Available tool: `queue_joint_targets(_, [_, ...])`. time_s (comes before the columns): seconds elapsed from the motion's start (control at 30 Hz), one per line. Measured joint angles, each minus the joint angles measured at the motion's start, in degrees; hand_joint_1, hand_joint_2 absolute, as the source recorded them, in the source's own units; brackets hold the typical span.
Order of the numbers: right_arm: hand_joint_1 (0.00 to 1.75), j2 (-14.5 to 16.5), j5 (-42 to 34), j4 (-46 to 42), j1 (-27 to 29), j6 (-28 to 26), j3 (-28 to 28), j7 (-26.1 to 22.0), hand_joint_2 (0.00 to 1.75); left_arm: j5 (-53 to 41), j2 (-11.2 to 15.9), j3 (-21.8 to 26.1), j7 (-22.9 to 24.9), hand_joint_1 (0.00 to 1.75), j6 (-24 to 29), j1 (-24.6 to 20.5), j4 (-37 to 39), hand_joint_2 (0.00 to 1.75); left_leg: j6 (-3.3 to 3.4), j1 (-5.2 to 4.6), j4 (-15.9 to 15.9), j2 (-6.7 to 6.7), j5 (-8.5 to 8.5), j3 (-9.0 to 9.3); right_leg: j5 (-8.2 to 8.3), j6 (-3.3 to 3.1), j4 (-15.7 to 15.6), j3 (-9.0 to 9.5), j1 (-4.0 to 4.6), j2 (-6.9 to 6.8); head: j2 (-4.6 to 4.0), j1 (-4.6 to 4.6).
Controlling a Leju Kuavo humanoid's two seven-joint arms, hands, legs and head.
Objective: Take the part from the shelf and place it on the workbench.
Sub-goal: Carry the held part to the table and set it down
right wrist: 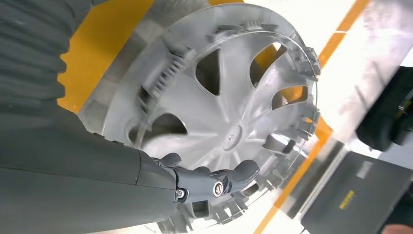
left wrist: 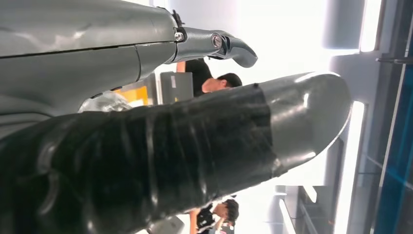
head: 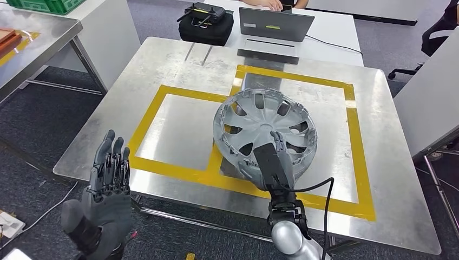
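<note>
The part, a grey spoked wheel cover point(head: 265, 130), lies inner face up on the steel workbench point(head: 178, 124), tilted, across the yellow tape lines. My right hand point(head: 273, 162) reaches over its near rim with the fingers laid on the inner face and grips it there. In the right wrist view a finger point(right wrist: 219, 178) curls against the spokes of the wheel cover point(right wrist: 234, 97). My left hand point(head: 108, 173) is raised off the workbench's front left corner, fingers straight and apart, holding nothing. The left wrist view shows its taped thumb point(left wrist: 146, 161) close up.
A laptop point(head: 276, 24) and a black bag point(head: 205, 24) stand on a white table behind the workbench, where a person's hand point(head: 265, 4) rests. Another steel table point(head: 32, 43) with a green crate point(head: 46, 4) is at far left. An office chair point(head: 433, 32) stands at right.
</note>
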Motion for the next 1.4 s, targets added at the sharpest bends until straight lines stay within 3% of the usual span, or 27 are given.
queue_joint_targets(0.3, [0.0,-2.0,-4.7,-12.4,7.9,0.0,-2.3,-8.0,0.0,-1.8,1.6,-0.2,1.5,0.0,4.7,1.0,-1.6,0.0,0.02,0.0,0.0,0.02,-0.04,-0.02,-0.03,0.0,0.0,-0.02,0.0,0.0,-0.01,0.0])
queue_joint_targets(0.47, [0.0,-3.4,-9.7,-18.5,11.7,0.0,-2.6,-15.1,0.0,-2.5,2.1,-0.3,1.0,0.0,6.8,1.6,-1.9,0.0,0.04,-0.03,0.0,0.0,-0.07,-0.04,-0.11,0.1,0.0,-0.03,-0.03,0.0,-0.02,0.01])
queue_joint_targets(0.8, [0.0,-5.4,-11.6,-25.1,14.5,0.0,-2.6,-16.9,0.0,-2.6,2.4,-0.5,0.4,0.0,7.3,1.9,-1.8,0.0,0.04,-0.08,0.0,0.03,-0.1,-0.04,-0.12,0.11,0.0,-0.03,-0.09,0.0,-0.01,-0.01])
queue_joint_targets(0.97, [0.0,-6.2,-15.8,-27.7,16.9,0.2,-2.6,-23.2,0.0,-2.6,2.6,-0.7,0.0,0.0,9.2,2.4,-1.8,0.0,0.05,-0.09,0.0,0.03,-0.11,-0.05,-0.13,0.12,0.0,-0.03,-0.09,0.0,-0.01,-0.01])
queue_joint_targets(1.1, [0.0,-7.1,-14.2,-30.6,18.9,1.1,-2.6,-28.5,1.75,-2.2,2.9,-1.0,-0.1,0.0,10.2,2.5,-1.8,0.0,0.14,-0.15,0.0,0.03,-0.22,-0.05,-0.16,0.2,-0.1,-0.02,-0.17,0.0,-0.01,-0.02])
queue_joint_targets(1.4, [0.0,-8.1,-14.4,-36.1,21.2,6.7,-2.5,-32.9,1.75,-2.0,3.4,-1.2,0.5,0.0,10.6,2.4,-1.8,0.0,0.85,-0.59,0.4,0.03,-0.61,-0.18,-0.16,0.9,-0.1,0.07,-0.64,0.0,-0.01,-0.16])
